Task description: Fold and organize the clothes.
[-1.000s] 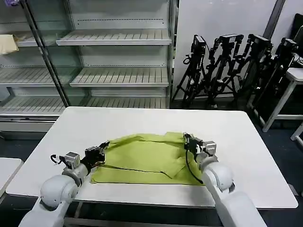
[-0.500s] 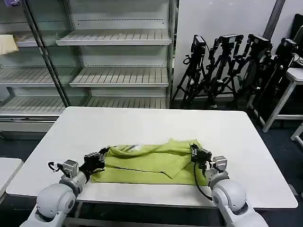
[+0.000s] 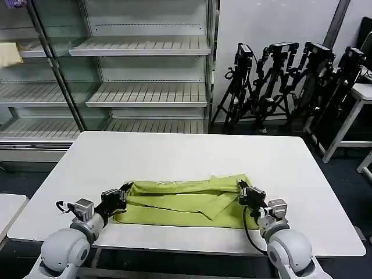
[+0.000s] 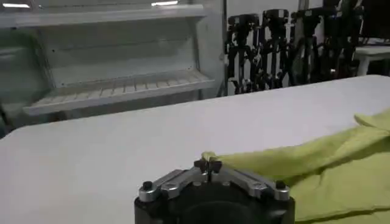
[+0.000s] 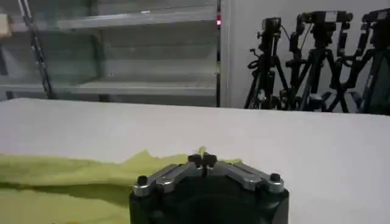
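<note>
Both end effectors, left [image 3: 120,194] and right [image 3: 245,192], pinched on T-shirt [image 3: 186,201] edges, low centre frame, stretching the fold flat on bench [image 3: 174,151].

Illumination is bright, even and diffuse from overhead: the white tabletop [image 3: 174,154] reads near-white with no hard glare, and only a thin soft shadow lies under the fold of the T-shirt [image 3: 186,202]. In the left wrist view, two ceiling lights reflect as small bright streaks on the glass of the shelving unit [image 4: 116,67]. Both wrist views are soft, with background shelves and tripods [image 5: 317,58] out of focus.
</note>
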You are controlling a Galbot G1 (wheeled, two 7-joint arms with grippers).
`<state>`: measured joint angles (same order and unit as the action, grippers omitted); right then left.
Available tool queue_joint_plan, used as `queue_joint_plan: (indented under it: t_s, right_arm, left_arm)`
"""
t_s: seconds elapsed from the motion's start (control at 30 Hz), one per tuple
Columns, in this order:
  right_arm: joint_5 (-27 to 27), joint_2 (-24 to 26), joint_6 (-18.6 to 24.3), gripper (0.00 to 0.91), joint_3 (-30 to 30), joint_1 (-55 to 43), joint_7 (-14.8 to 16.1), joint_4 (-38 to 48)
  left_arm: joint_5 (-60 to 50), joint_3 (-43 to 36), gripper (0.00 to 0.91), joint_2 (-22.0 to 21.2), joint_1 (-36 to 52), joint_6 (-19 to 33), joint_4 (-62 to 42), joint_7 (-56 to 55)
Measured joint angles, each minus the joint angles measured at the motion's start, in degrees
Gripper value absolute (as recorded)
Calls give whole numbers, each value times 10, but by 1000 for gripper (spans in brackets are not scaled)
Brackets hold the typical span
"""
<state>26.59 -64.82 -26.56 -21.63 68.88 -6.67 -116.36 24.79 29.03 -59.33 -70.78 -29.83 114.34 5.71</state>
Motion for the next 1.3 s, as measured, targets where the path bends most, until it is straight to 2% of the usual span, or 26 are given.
queue_joint_plan:
  t_s: [0.77,0.8,0.83,0.87,1.3]
  right_arm:
    - [-18,12,-2,0,6,34,9,-25]
    - [-20,12,-2,0,4,35,10,-25]
    - [-21,12,-2,0,3,36,10,-25]
    - [-23,13,-2,907,3,37,11,-25]
    - [-17,11,10,907,-29,59,26,-51]
  left_arm:
    - [-12,7,20,9,-19,-25,3,-2]
    - [-12,6,101,10,-20,-26,3,-1]
    - [-12,6,514,10,-20,-26,3,0]
    - [-12,5,907,10,-21,-27,4,0]
    - [2,11,907,14,-19,-28,34,-24]
